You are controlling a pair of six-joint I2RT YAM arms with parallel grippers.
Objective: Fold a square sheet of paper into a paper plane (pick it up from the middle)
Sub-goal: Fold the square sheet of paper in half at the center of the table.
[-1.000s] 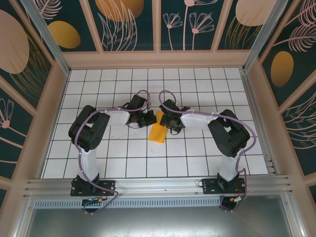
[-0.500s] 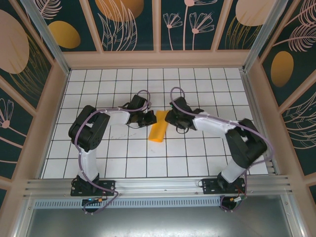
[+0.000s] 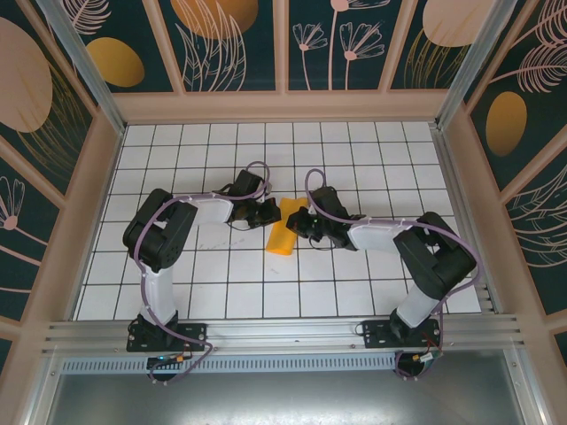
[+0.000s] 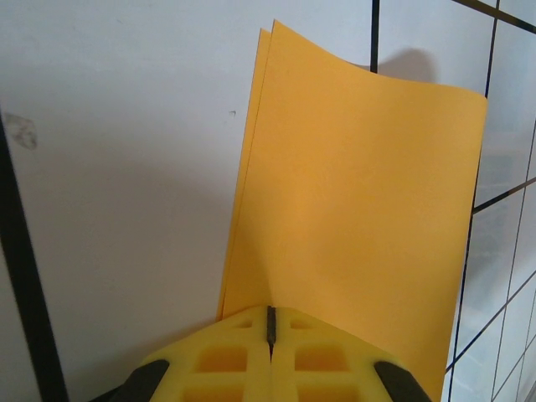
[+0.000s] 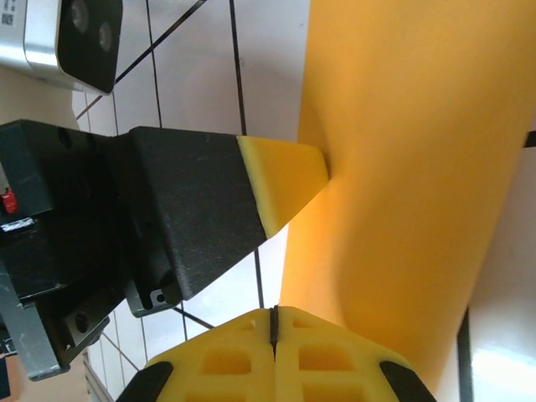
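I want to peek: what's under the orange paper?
Another layer of the paper peeks out at its left edge, above the white tiled table. The tiles right underneath are covered.
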